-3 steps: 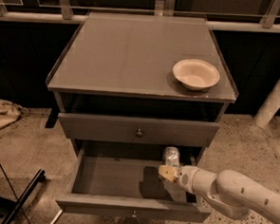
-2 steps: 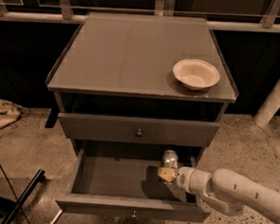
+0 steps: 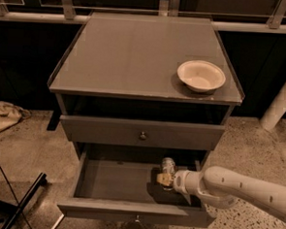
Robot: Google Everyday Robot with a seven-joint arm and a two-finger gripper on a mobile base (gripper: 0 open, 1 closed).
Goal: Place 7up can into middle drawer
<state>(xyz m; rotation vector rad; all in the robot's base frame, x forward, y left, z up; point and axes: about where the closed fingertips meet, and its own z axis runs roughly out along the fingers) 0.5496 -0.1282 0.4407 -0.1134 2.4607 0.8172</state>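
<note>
The middle drawer [image 3: 119,183] is pulled open below the shut upper drawer [image 3: 142,133]; its front with a small knob [image 3: 137,217] is at the bottom. The 7up can [image 3: 168,166] stands upright inside the open drawer, towards its right side. My gripper [image 3: 165,179] reaches in from the right on a white arm [image 3: 240,189] and is at the can's lower part. The can's base shows below the gripper.
A cream round bowl [image 3: 201,76] sits on the cabinet top [image 3: 137,53] at the right. A white post [image 3: 282,98] stands right of the cabinet. A cloth [image 3: 4,115] and a black stand leg [image 3: 23,199] lie on the floor at the left.
My arm and the can have moved a little left and deeper into the open drawer. The can sits lower now.
</note>
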